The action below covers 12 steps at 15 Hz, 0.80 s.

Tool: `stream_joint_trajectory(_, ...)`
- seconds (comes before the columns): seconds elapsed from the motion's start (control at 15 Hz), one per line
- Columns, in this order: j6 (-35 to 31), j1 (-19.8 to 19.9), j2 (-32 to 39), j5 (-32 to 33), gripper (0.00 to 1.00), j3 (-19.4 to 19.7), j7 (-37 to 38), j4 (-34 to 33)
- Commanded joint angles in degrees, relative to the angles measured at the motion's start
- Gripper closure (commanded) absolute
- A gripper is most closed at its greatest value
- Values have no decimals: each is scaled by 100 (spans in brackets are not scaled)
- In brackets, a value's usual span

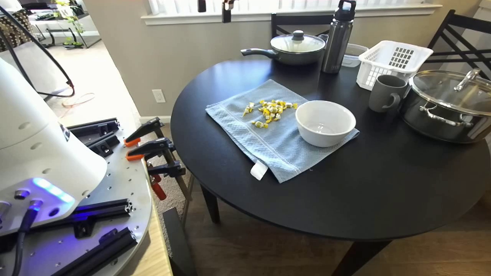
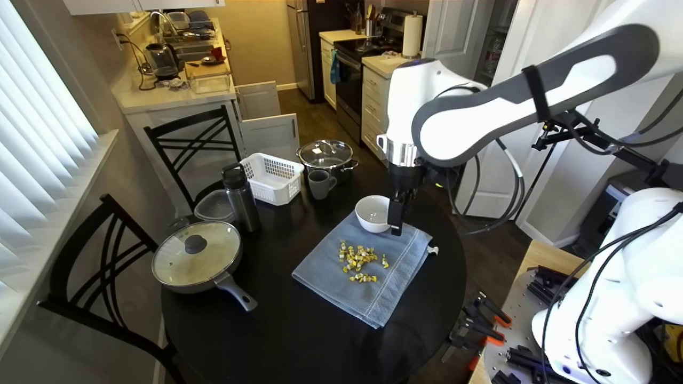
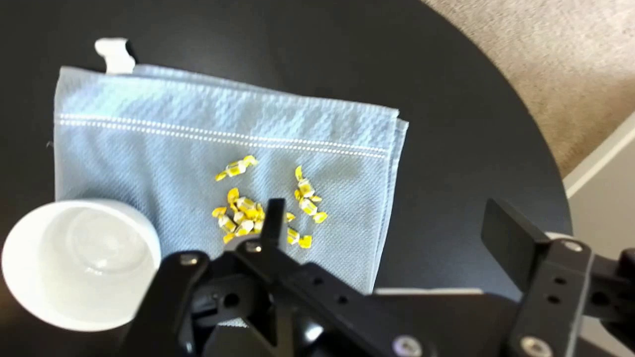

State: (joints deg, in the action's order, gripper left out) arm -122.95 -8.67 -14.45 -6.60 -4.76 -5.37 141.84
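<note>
My gripper [image 3: 387, 210] is open and empty in the wrist view, its two fingers wide apart. Its fingertips show at the top edge of an exterior view [image 1: 214, 10], high above the table; it also shows in an exterior view [image 2: 396, 218]. Below lies a folded blue towel [image 3: 149, 163] with a white tag. Several yellow-and-white wrapped candies [image 3: 245, 213] lie on it, mostly in a heap [image 1: 272, 111], with a few apart. The left finger hides part of the heap in the wrist view. A white bowl [image 3: 79, 267] stands upright on the towel's edge, empty [image 1: 325, 132].
Along the table's [image 1: 268, 199] far side stand a lidded pan [image 1: 299, 55], a steel bottle [image 1: 337, 44], a clear container [image 1: 355, 53], a white basket [image 1: 395, 57], a grey mug [image 1: 385, 96] and a lidded pot [image 1: 433, 119]. Clamps [image 1: 153, 147] sit at the robot's base. Dark chairs [image 2: 106, 277] stand around.
</note>
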Motion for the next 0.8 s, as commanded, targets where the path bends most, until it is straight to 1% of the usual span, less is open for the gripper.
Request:
stream_joint_trajectory(0.0,-1144,35,829,649,0,-172,-241,-35)
stream_joint_trajectory(0.2,-1744,67,1319,1035,0,-198,-124,-78)
stream_joint_trajectory(0.4,-2124,115,1706,1447,0,-149,69,-39)
stream_joint_trajectory(0.6,-2341,145,1969,1630,0,-76,4,55)
stream_joint_trajectory(0.73,-2264,161,2089,1660,0,-51,-16,19)
